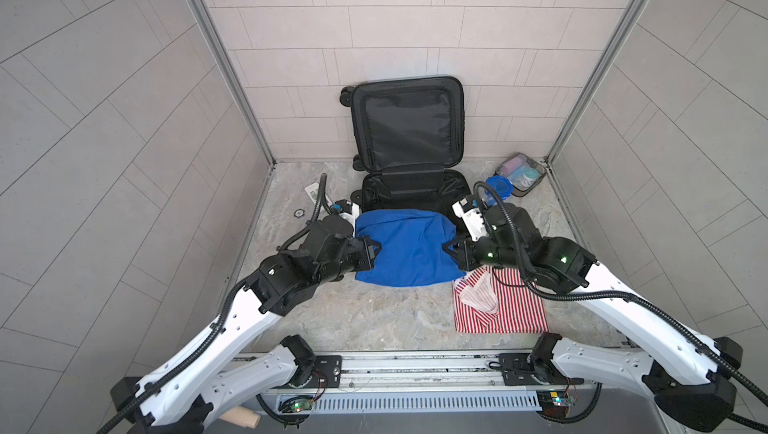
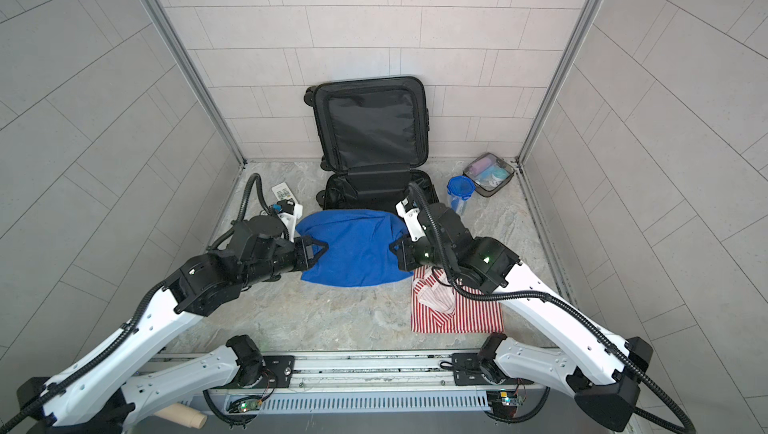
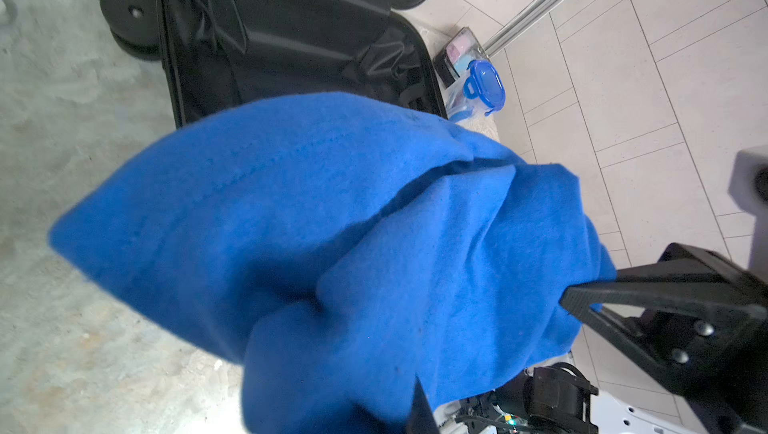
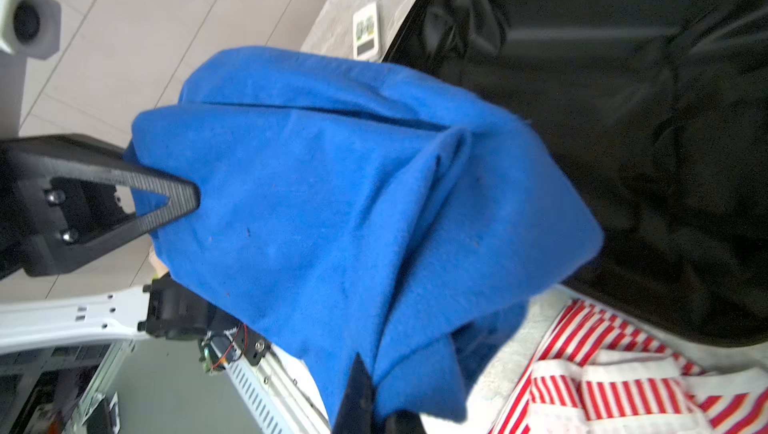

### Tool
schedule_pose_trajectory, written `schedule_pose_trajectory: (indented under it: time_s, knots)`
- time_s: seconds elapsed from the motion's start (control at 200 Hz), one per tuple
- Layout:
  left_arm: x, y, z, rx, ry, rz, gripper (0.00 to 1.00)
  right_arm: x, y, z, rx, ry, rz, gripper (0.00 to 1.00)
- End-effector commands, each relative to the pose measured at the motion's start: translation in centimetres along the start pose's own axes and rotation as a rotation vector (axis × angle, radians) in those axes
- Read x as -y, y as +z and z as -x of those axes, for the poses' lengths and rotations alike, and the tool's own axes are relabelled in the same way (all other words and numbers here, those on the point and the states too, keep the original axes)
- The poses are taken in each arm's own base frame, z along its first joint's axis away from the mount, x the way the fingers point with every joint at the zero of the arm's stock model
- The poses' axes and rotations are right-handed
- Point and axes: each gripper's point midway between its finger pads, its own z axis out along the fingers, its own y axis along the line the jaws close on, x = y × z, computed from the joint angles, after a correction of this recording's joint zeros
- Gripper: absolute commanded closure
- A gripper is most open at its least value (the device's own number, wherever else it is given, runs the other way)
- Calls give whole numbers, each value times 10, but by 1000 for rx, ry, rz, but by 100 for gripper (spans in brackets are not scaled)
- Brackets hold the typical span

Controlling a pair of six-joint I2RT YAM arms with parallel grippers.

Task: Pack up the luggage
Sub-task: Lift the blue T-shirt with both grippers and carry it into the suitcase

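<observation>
Luggage (image 1: pixel 415 192) lies open at 12 o'clock, lid upright, lining bare: I judge nothing packed yet. My left gripper (image 1: pixel 376 247) and right gripper (image 1: pixel 446 247) each pinch one side of the blue cloth (image 1: pixel 405 244), held at the luggage's 6 o'clock rim. Striped cloth (image 1: pixel 511 307) at 4 o'clock, pouch (image 1: pixel 521 176) and jar (image 1: pixel 498 188) at 2 o'clock lie outside, unpacked.

The blue cloth (image 1: pixel 409 247) looks matt and fuzzy; the luggage (image 1: pixel 409 128) is lined in faintly glossy black fabric.
</observation>
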Motion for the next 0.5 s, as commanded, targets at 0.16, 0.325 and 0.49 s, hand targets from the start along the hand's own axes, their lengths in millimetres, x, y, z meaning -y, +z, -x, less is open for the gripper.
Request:
schedule_pose_trajectory:
  time_s: [0.16,0.325,0.49]
  knots:
    - [43,42,70,99,177,23,100,35,-3,73,139,57,-78,100]
    - [44,82,107,107,173,34,100,76,14,104,156,140,-141,100]
    - [15,135,127,87,134,80,100,117,41,123,146,217,-175,100]
